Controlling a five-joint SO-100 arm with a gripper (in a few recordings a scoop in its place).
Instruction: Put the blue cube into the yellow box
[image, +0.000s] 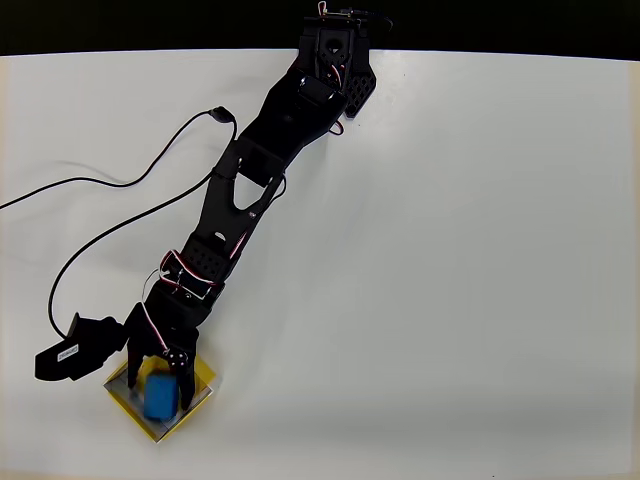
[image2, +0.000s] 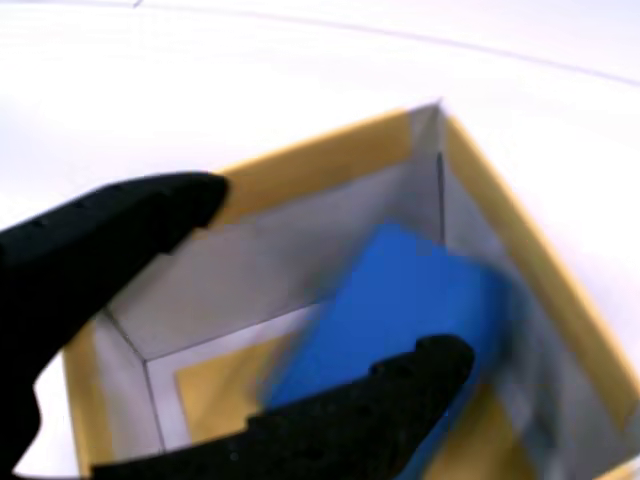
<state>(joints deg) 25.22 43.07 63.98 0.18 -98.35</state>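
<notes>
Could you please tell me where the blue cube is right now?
The blue cube sits inside the yellow box at the overhead view's lower left, below the open gripper.

Blue cube (image2: 400, 300) blurry inside the yellow box (image2: 330, 165), black pincer (image2: 325, 275) wide apart above it, white bench (image2: 200, 90) around

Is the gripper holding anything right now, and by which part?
Nothing is held. The gripper is open, its jaws spread apart; the blurred cube is inside the box, apparently just released.

blue cube (image2: 400, 300): plain bright blue
yellow box (image2: 330, 160): yellow floor and rims, grey-white inner walls
gripper (image2: 330, 290): black
table (image: 450, 250): white
</notes>
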